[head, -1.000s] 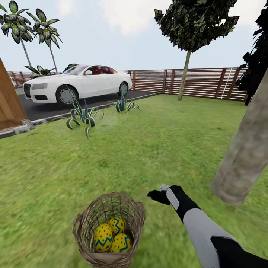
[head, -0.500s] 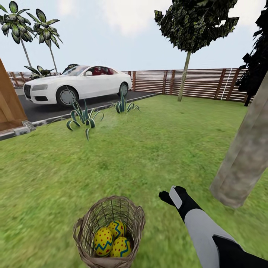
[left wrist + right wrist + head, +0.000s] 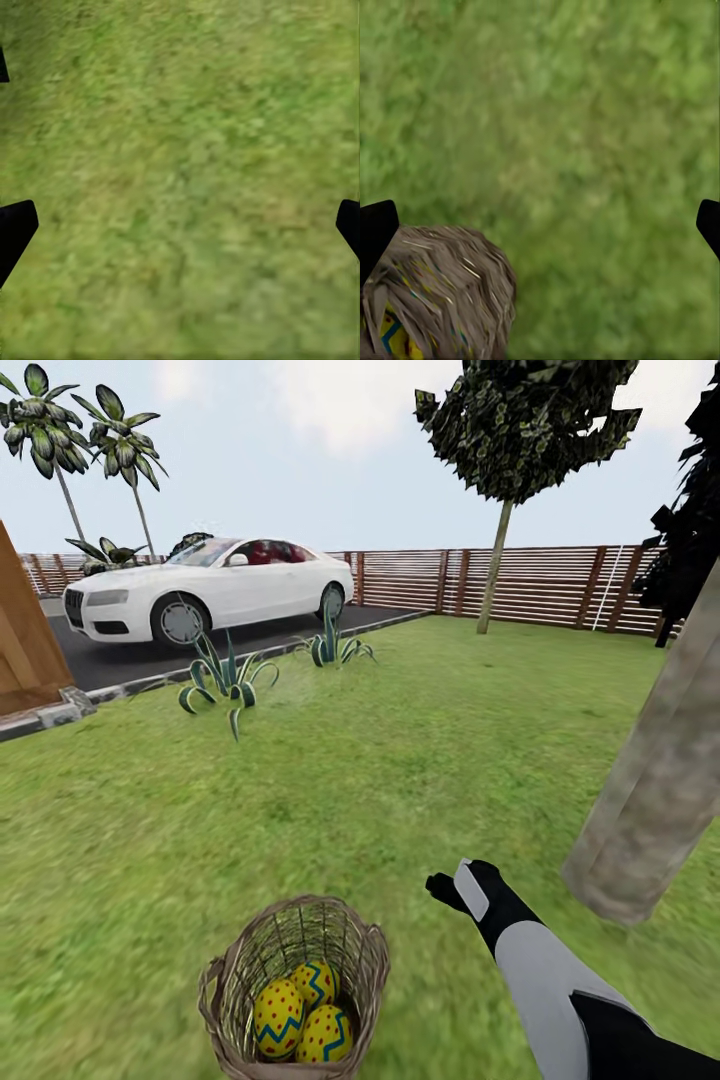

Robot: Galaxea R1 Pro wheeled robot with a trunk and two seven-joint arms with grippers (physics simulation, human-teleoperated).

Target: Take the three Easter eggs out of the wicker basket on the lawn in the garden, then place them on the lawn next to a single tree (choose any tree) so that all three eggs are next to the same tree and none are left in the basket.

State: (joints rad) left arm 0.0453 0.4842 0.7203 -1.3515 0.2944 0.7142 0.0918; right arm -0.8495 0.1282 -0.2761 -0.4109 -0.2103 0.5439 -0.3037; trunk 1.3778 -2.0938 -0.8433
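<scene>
Three dotted yellow eggs [image 3: 298, 1010] in brown wicker basket [image 3: 232, 972], likely light, slick, take each across its middle; right gripper [image 3: 447, 888] spread, empty.

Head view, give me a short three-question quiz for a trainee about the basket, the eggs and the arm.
1. True or false: all three eggs lie inside the basket.
2. The right gripper is: A) inside the basket, B) over the lawn between basket and tree trunk, C) touching the trunk.
3. Fill in: a white ___ stands on the driveway.

Key: 1 true; 2 B; 3 car.
</scene>
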